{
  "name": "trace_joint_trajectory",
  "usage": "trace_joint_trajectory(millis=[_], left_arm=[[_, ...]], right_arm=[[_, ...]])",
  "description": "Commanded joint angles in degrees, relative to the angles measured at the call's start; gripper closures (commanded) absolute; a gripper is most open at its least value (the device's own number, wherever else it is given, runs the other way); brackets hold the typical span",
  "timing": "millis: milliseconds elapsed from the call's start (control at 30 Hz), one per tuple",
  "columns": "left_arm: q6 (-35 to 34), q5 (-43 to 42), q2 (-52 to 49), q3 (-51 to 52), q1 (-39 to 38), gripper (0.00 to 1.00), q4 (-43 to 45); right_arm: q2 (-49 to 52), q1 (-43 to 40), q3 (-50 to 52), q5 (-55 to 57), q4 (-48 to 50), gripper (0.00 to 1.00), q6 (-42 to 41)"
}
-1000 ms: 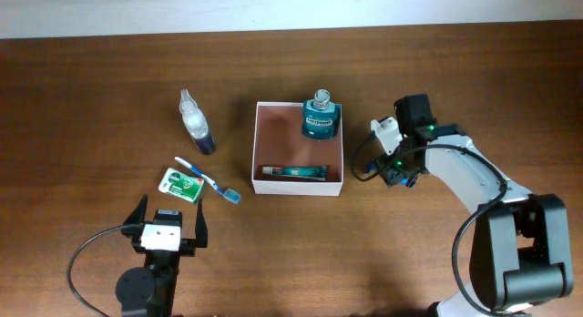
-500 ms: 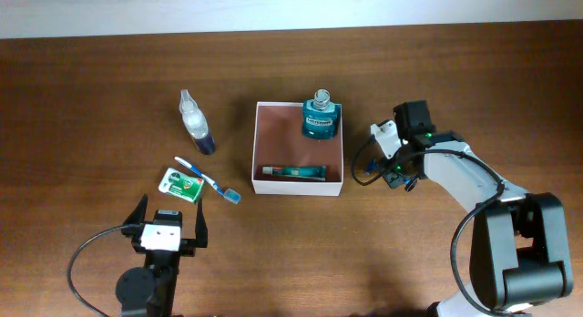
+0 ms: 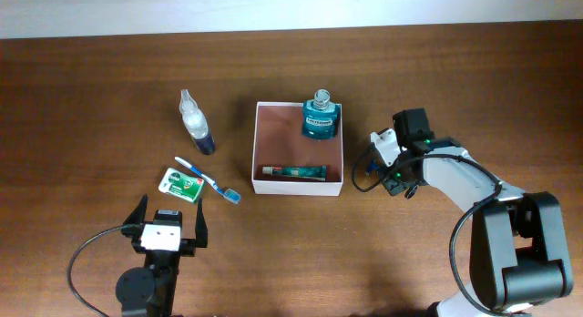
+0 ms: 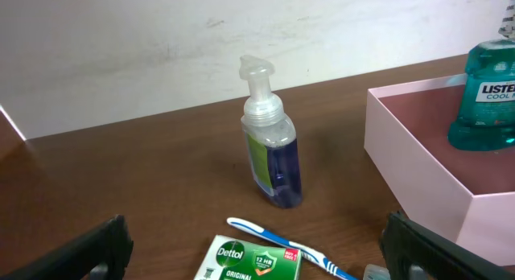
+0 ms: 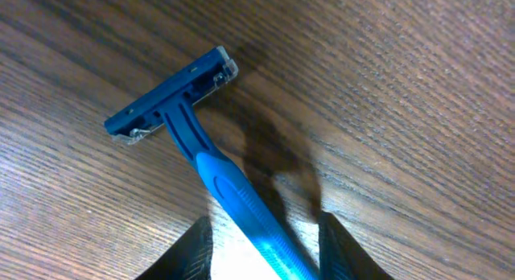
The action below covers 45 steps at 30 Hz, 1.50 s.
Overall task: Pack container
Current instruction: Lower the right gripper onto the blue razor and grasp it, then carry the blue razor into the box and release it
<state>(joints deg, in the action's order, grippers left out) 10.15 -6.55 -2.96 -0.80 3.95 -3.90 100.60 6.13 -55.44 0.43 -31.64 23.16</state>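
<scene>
The container (image 3: 258,148) is a square white box with a pinkish inside at the table's middle. It holds a teal mouthwash bottle (image 3: 319,119) and a toothpaste tube (image 3: 296,172). Its wall also shows in the left wrist view (image 4: 410,171). A blue razor (image 5: 185,127) lies on the table just right of the container. My right gripper (image 5: 261,256) is closing, its fingers down on either side of the razor's handle; in the overhead view it (image 3: 387,174) is beside the box. My left gripper (image 3: 168,228) is open and empty near the front edge.
A pump bottle (image 3: 196,124) with dark blue liquid stands left of the container. A blue toothbrush (image 3: 208,180) and a green Dettol soap box (image 3: 182,182) lie in front of it. They also show in the left wrist view: bottle (image 4: 269,147), toothbrush (image 4: 282,244), soap (image 4: 253,260).
My right arm has moved a little toward the front and lowered near the razor beside the container. The left arm and the other items have not moved.
</scene>
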Motion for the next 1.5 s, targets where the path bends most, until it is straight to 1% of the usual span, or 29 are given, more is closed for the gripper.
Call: trace_joint_trajectory(millis=[0, 200, 533, 633, 767, 900, 1233, 1333, 1467], left_arm=[[-0.3, 0.6, 0.1, 0.3, 0.2, 0.01, -0.2], [-0.3, 0.6, 0.1, 0.3, 0.2, 0.01, -0.2], [-0.3, 0.6, 0.1, 0.3, 0.2, 0.01, -0.2], [-0.3, 0.6, 0.1, 0.3, 0.2, 0.01, -0.2], [-0.3, 0.6, 0.1, 0.3, 0.2, 0.01, -0.2], [-0.3, 0.6, 0.1, 0.3, 0.2, 0.01, -0.2], [-0.3, 0.6, 0.1, 0.3, 0.2, 0.01, -0.2], [-0.3, 0.6, 0.1, 0.3, 0.2, 0.01, -0.2], [-0.3, 0.6, 0.1, 0.3, 0.2, 0.01, -0.2]], right_arm=[[0.4, -0.3, 0.3, 0.2, 0.2, 0.66, 0.3], [0.4, -0.3, 0.3, -1.4, 0.2, 0.68, 0.3], [0.4, -0.3, 0.3, -4.9, 0.2, 0.76, 0.3], [0.4, -0.3, 0.3, -4.9, 0.2, 0.82, 0.3], [0.4, -0.3, 0.3, -4.9, 0.2, 0.87, 0.3], [0.4, -0.3, 0.3, -4.9, 0.2, 0.95, 0.3], [0.3, -0.3, -0.6, -4.9, 0.2, 0.96, 0.3], [-0.5, -0.3, -3.7, -4.9, -3.4, 0.96, 0.2], [-3.3, -0.2, -10.1, -5.0, -8.9, 0.96, -1.9]])
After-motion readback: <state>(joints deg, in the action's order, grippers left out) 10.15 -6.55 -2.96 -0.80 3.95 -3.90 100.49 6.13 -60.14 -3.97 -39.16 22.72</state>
